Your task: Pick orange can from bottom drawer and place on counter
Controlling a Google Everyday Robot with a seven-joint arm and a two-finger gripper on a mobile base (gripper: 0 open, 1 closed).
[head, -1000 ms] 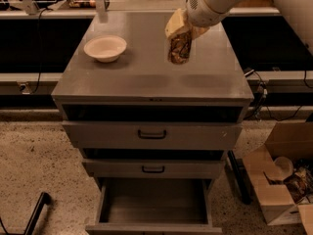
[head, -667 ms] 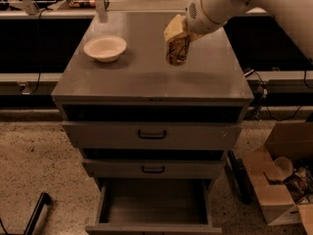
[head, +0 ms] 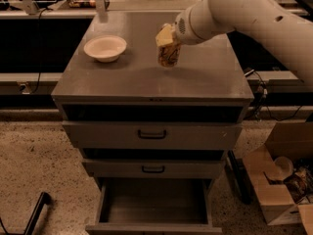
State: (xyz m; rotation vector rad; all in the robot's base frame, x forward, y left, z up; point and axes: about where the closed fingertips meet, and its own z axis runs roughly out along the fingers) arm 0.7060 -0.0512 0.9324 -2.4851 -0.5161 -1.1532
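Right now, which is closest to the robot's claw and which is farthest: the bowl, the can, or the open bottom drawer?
1. Can: clamped in the gripper, over the counter.
2. Bowl: farther along the same counter.
3. Bottom drawer: open, down near the floor.

A broad, flat grey metal surface (head: 146, 80) forms the top of a drawer cabinet. A cream bowl (head: 104, 48) sits on its rear left part. Near the middle, towards the back, an orange can (head: 169, 58) is held slightly tilted with its base close to the surface; whether it actually touches cannot be told. The robot's hand (head: 167, 40) reaches in from the right and clasps the can's top. Bowl and can are well apart.
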